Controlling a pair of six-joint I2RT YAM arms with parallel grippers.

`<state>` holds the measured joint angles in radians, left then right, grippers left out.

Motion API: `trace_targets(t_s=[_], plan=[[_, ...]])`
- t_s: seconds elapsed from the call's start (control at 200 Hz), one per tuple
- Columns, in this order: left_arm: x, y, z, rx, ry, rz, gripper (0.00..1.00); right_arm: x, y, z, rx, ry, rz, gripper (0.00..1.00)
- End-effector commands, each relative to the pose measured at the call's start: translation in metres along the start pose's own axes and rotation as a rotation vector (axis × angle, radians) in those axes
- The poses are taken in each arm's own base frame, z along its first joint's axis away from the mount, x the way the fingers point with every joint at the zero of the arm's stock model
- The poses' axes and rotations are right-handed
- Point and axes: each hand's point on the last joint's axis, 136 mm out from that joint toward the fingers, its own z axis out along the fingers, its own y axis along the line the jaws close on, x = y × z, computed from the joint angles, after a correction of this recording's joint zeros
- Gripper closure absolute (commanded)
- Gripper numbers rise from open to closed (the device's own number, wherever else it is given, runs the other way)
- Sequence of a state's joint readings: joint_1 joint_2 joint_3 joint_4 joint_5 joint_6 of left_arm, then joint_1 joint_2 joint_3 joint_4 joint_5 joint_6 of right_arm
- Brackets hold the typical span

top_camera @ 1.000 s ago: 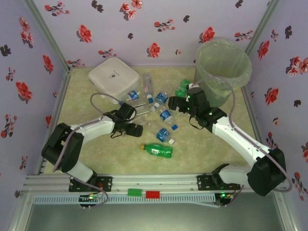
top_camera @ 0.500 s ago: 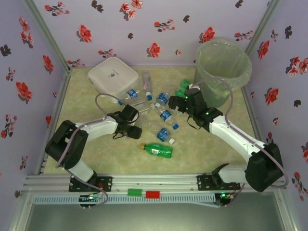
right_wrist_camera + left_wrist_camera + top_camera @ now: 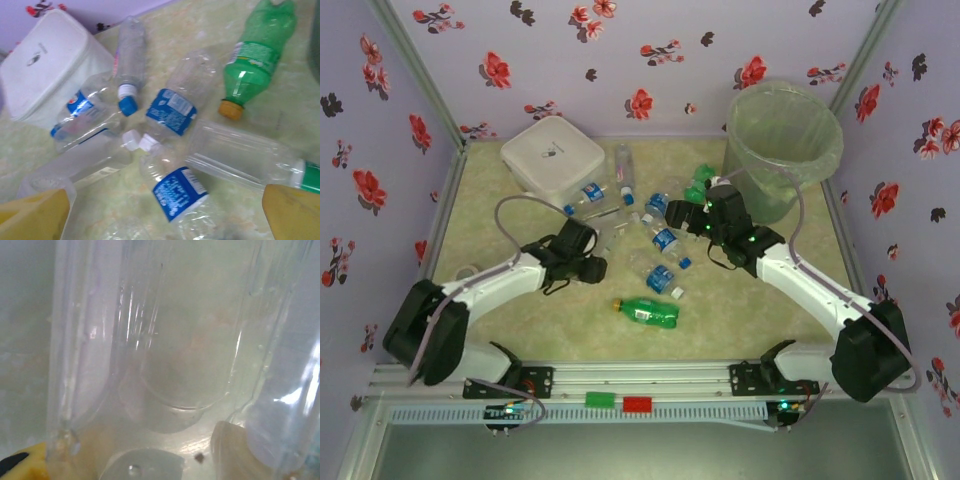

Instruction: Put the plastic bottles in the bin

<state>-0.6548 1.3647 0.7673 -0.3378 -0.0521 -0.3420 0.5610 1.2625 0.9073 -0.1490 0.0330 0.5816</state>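
Note:
Several plastic bottles lie in a loose heap mid-table; most are clear with blue labels. My left gripper (image 3: pixel 590 262) sits at the heap's left edge. Up close, a clear bottle (image 3: pixel 175 340) lies between its yellow pads (image 3: pixel 232 447), and the jaws look shut on it. My right gripper (image 3: pixel 686 214) hangs open over the heap's right side. Below its spread fingers (image 3: pixel 35 215) lies a blue-labelled bottle (image 3: pixel 177 192), untouched. A green bottle (image 3: pixel 650 312) lies alone nearer the front. The grey-green bin (image 3: pixel 783 140) stands at the back right.
A white square lidded box (image 3: pixel 553 158) sits at the back left, touching the heap. More green bottles (image 3: pixel 698 186) lie at the bin's foot, one showing in the right wrist view as a green bottle (image 3: pixel 257 52). Flowered walls enclose the table.
The left arm's elbow has swung out to the left while its gripper stayed at the heap. The right gripper has drifted slightly left and lower over the bottles.

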Motion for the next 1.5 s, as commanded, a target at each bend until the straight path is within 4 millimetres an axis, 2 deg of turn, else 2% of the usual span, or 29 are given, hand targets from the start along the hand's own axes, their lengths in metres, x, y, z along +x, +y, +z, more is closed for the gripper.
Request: trace_targets(t_s=[0.0,0.13,0.365,0.57,0.765,0.865,1.045,1.23,1.495], plan=[[-0.017,-0.008,-0.018,0.052,-0.099,-0.066,0.67,-0.002,0.03,0.0,-0.169,0.002,0.011,0.0],[-0.038,-0.025,-0.042,0.166,-0.207,-0.124,0.72,-0.003,0.056,-0.003,-0.306,0.0,0.003,0.0],[-0.084,-0.072,-0.081,0.466,-0.383,-0.182,0.73,-0.003,0.1,-0.017,-0.518,-0.012,-0.007,0.0],[-0.105,-0.099,-0.086,0.592,-0.427,-0.167,0.73,0.0,0.117,-0.018,-0.573,-0.009,-0.005,0.0],[-0.11,-0.126,-0.086,0.692,-0.392,-0.148,0.73,0.003,0.132,-0.021,-0.653,-0.018,-0.026,0.02],[-0.109,-0.134,-0.086,0.719,-0.381,-0.157,0.73,0.005,0.134,-0.016,-0.658,-0.012,-0.035,0.05],[-0.106,-0.141,-0.093,0.747,-0.382,-0.147,0.73,0.012,0.127,-0.001,-0.615,0.01,-0.047,0.1],[-0.101,-0.144,-0.093,0.757,-0.38,-0.141,0.73,0.011,0.129,0.004,-0.618,0.015,-0.053,0.16],[-0.099,-0.145,-0.091,0.761,-0.379,-0.135,0.71,0.014,0.129,0.014,-0.624,0.026,-0.013,0.32]])
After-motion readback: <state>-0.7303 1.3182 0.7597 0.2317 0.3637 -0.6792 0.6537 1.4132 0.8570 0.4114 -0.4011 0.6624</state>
